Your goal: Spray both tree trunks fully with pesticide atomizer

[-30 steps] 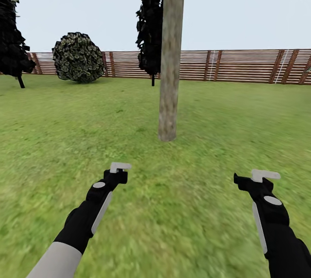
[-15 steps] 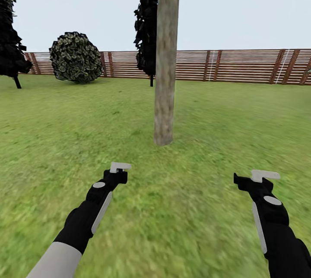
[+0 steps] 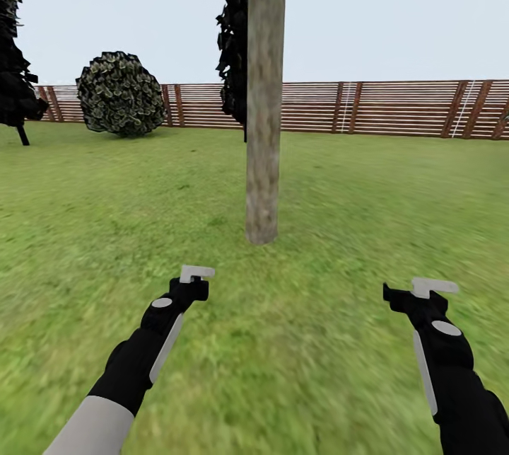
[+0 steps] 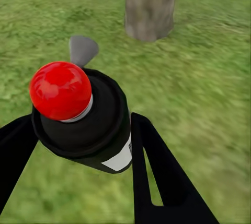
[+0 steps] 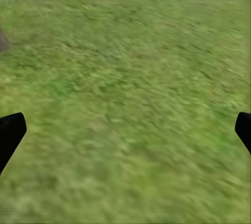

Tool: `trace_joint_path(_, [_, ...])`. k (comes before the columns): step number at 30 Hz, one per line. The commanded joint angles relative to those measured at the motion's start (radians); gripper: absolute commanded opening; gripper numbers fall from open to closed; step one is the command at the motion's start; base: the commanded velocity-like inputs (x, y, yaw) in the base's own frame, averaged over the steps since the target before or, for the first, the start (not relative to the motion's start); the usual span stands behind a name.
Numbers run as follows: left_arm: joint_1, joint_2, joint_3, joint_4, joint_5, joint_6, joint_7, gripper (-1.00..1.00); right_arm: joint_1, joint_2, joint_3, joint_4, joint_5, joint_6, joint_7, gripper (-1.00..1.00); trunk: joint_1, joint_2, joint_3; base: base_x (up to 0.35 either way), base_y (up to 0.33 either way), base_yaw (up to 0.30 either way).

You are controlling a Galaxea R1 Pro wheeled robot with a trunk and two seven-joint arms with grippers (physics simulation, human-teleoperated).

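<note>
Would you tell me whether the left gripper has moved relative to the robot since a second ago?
No. The left gripper sits at the same spot in the head view; only the tree trunk and fence have drifted left, so the camera moved.

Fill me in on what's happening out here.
A two-armed robot stands on a grass lawn facing a tree trunk, with a slatted wooden fence behind it. Its left gripper is shut on the pesticide atomizer, a dark bottle with a red knob on top, pointed toward the base of the trunk. The right gripper is open and holds nothing, with only grass under it. The trunk shows no visible spray coating yet.
</note>
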Motion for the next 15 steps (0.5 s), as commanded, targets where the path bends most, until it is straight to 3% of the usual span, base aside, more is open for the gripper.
trace_joint_path(1, [0.0,0.0,0.0,0.0,0.0,0.0,0.0,-1.0,0.0,0.0,0.0,0.0,-0.001,0.0,0.0,1.0,0.0,0.0,0.0,0.184,-0.045,0.0])
trace_joint_path(12, [0.0,0.007,0.002,-0.001,-0.001,0.003,-0.004,-1.0,0.0,0.006,0.003,0.001,0.005,-0.003,0.0,1.0,0.0,0.0,0.0,0.083,-0.007,0.0])
trace_joint_path(14, [0.0,0.029,0.002,0.003,-0.002,0.004,-0.066,-1.0,0.0,0.003,0.014,0.004,-0.001,-0.005,0.016,1.0,0.0,0.0,0.0,0.004,0.0,0.0])
trace_joint_path(15, [0.0,0.044,0.001,0.004,-0.005,0.004,-0.135,-1.0,0.0,0.001,0.038,0.006,-0.005,-0.006,0.05,1.0,0.0,0.0,0.0,0.002,0.0,0.0])
